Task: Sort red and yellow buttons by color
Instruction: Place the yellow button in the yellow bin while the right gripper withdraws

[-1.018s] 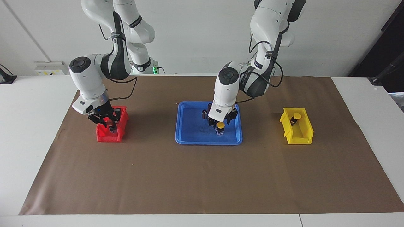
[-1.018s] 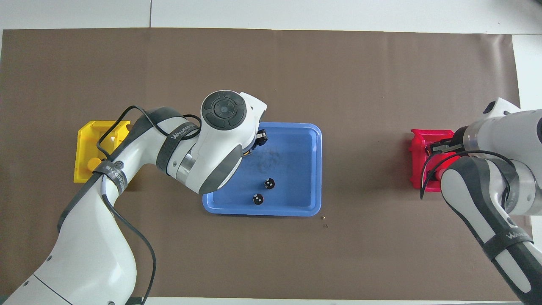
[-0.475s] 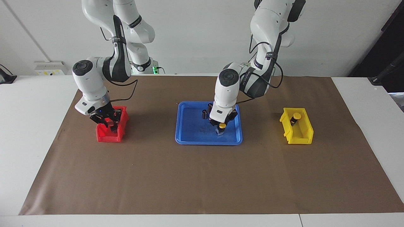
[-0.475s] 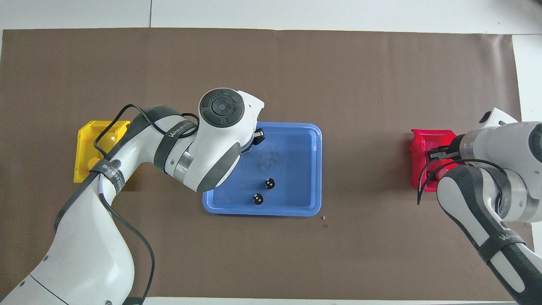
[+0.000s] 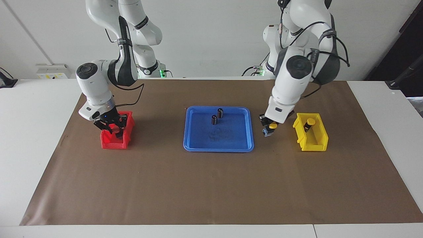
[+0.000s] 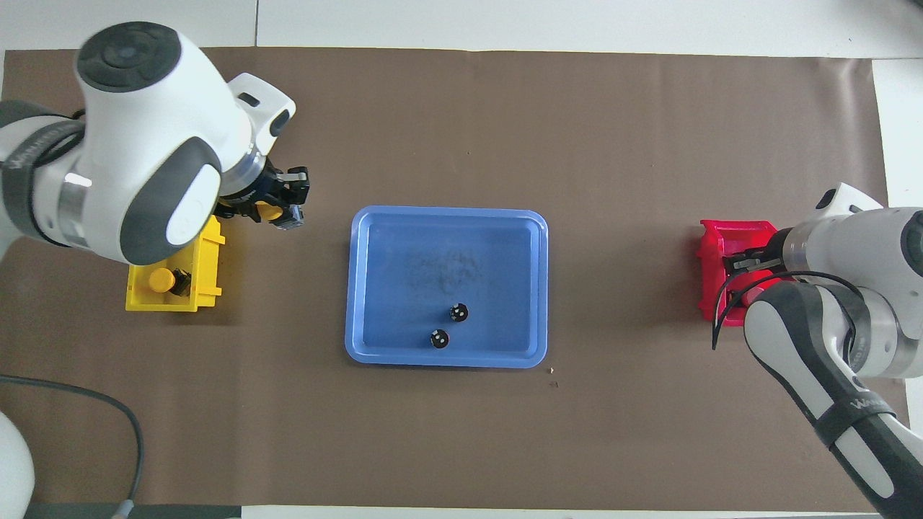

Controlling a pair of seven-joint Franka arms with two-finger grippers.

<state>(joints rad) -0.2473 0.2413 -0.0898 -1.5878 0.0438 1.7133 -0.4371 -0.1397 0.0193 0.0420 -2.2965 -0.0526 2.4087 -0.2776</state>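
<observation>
My left gripper (image 5: 271,128) is shut on a yellow button (image 5: 273,125), a yellow cap on a dark body. It hangs over the brown mat between the blue tray (image 5: 190,145) and the yellow bin (image 5: 318,145). The overhead view shows that button (image 6: 269,212) in the left gripper (image 6: 280,209), just off the yellow bin's (image 6: 208,252) corner. Another yellow button (image 5: 309,123) lies in the bin, also seen from above (image 6: 161,280). My right gripper (image 5: 114,130) reaches down into the red bin (image 5: 112,143). The red buttons cannot be made out under it.
Two dark cylinders (image 5: 220,113) (image 5: 214,119) without coloured caps stand in the blue tray (image 6: 447,214), toward its edge nearer the robots. The red bin (image 6: 715,238) sits at the right arm's end of the brown mat (image 5: 211,185), the yellow bin at the left arm's end.
My left arm lifted the yellow button out of the blue tray and carried it toward the yellow bin. The right gripper stayed in the red bin, hardly moving.
</observation>
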